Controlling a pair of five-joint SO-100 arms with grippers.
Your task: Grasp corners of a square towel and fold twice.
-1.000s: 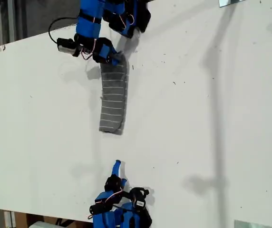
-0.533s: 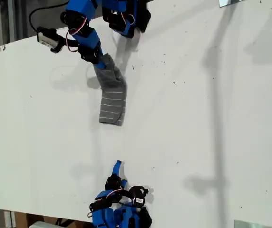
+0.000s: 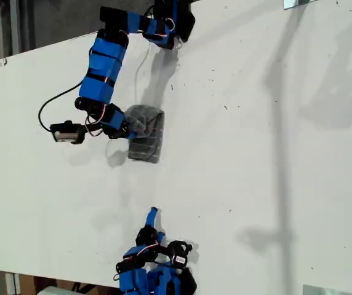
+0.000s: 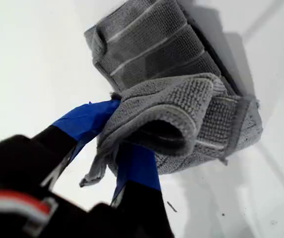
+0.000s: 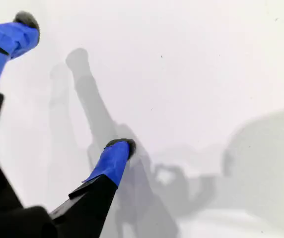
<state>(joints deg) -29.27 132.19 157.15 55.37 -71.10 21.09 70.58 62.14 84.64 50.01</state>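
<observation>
1. Since a second ago, my first end effector (image 4: 119, 131) has carried the towel's (image 3: 144, 134) far end down the exterior view, folding it over itself.
2. It pinches a corner (image 4: 100, 166) of the cloth.
3. My second end effector (image 5: 75, 84) is spread, over bare tabletop (image 3: 274, 184) at the exterior view's bottom.
4. Left of centre in the exterior view, the towel lies bunched.

A white table (image 3: 256, 153) with small dark specks fills the exterior view, crossed by soft shadows.

my second hand (image 5: 75, 87): blue fingers spread apart, nothing between | white table (image 5: 206, 74): shadows
</observation>
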